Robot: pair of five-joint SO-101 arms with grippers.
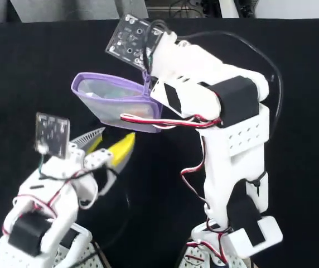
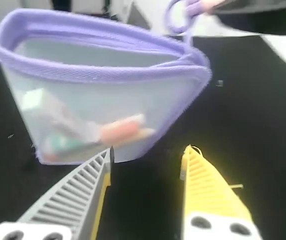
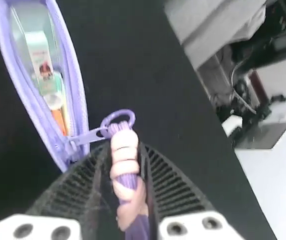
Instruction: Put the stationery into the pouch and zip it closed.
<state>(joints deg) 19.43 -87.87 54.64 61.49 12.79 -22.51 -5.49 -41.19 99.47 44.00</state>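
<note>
A clear pouch with a purple zip rim hangs above the black table, its mouth wide open. Stationery lies inside, seen through the wall: a white piece, a green one and an orange one. My right gripper is shut on the purple-and-pink zipper pull strap, which hangs from the pouch's ring. The right gripper is at the pouch's right end in the high view. My left gripper stands open just below the pouch, grey and yellow fingers apart, holding nothing; in the high view it is under the pouch.
The black table spreads all around. The right arm's white body rises at the right of the pouch. Cables and equipment lie beyond the table's edge.
</note>
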